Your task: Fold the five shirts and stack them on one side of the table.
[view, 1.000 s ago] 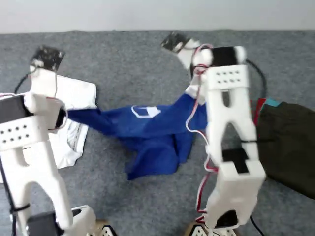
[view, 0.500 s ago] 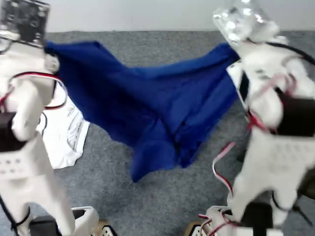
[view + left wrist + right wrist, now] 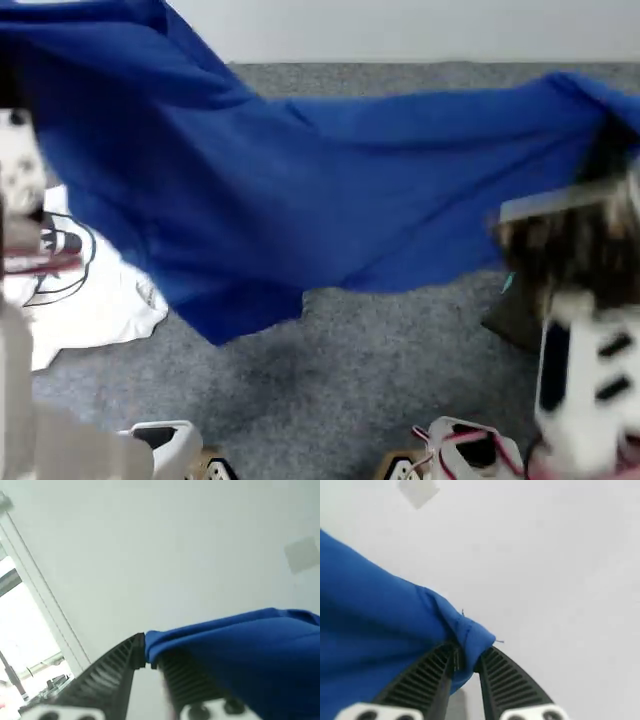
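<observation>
Blue shirt (image 3: 330, 190) spread aloft, left tool (image 3: 149, 656) & right tool (image 3: 468, 658) both raised, clenching its edges.

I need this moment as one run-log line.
left gripper: shut on blue cloth shirt | right gripper: same shirt | shirt: spread in air above grey table | white printed shirt: on table

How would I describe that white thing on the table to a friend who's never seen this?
Find the grey table with a big blue shirt spread in the air above it. Under that shirt's left end in the high view lies a white shirt, the only one with a dark round print.
</observation>
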Controlling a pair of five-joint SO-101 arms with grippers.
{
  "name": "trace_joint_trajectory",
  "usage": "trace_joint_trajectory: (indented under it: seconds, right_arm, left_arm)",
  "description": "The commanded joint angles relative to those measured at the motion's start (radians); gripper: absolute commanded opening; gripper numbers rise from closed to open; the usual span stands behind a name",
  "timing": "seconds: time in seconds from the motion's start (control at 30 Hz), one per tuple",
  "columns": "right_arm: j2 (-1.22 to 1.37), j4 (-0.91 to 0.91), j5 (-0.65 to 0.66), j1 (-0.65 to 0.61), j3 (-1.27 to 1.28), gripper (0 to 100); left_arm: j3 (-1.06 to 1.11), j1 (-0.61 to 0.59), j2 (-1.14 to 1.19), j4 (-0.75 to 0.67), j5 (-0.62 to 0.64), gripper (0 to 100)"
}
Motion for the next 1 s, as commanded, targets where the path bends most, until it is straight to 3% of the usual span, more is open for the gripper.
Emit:
trace_joint_trajectory:
  seconds: [0.0, 0.23, 0.53, 0.63, 0.77, 0.97]
  right_arm:
    - [-0.064, -0.022, 0.040, 0.038, -0.043, 1.0]
    - [-0.097, 0.099, 0.121, 0.067, 0.009, 1.0]
    - [0.050, 0.065, 0.117, -0.045, 0.419, 1.0]
    - [0.114, -0.088, 0.115, -0.059, 0.626, 1.0]
    - [0.206, -0.437, 0.097, -0.059, 0.898, 1.0]
    - [0.398, -0.894, 0.097, -0.058, 1.059, 1.0]
  left_arm:
    - [-0.143, 0.044, -0.014, -0.008, -0.080, 1]
    - [-0.216, 0.057, -0.003, 0.023, -0.164, 1]
    - [0.217, 0.063, 0.117, 0.080, -0.166, 1]
    - [0.410, 0.064, 0.195, -0.011, -0.166, 1]
    - [0.631, 0.061, 0.327, -0.258, -0.166, 1]
    - [0.714, 0.057, 0.552, -0.569, -0.166, 1]
